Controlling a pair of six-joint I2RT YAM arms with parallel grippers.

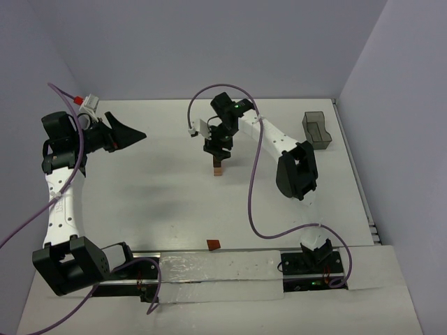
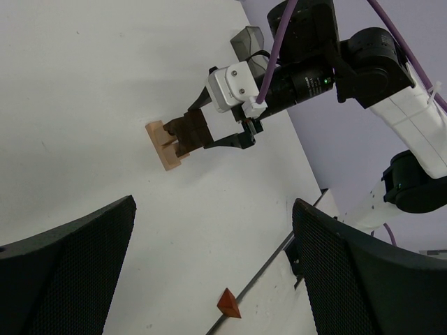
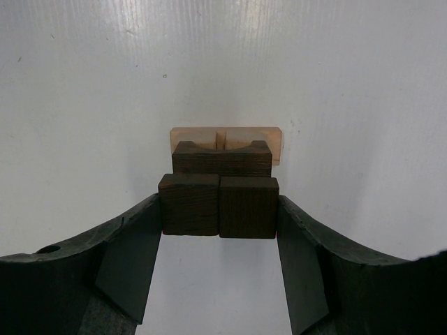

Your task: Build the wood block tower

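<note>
Five blocks make up the wood block tower (image 1: 218, 167), which stands near the middle of the white table (image 1: 140, 202), well apart from every edge. Its base is two light tan wooden blocks (image 3: 227, 136) side by side. One dark brown wooden block with a notched top (image 3: 221, 159) lies on them, and a pair of dark brown wooden cubes (image 3: 218, 206) sits on top.

The right gripper (image 1: 218, 155) reaches down over the stack. Its two black fingers (image 3: 129, 258) press against the outer faces of that top pair, pinching both cubes together.

The left gripper (image 2: 215, 202) hangs over the left side of the table, well apart from the tower, its jaws spread wide around nothing.

One small reddish-brown wooden wedge (image 1: 213, 244) lies alone close to the near edge, between the two arm bases. Bare tabletop lies all round the tower and the wedge.

One grey translucent plastic bin (image 1: 318, 130) stands at the far right corner, by the right edge. What it holds cannot be made out.
</note>
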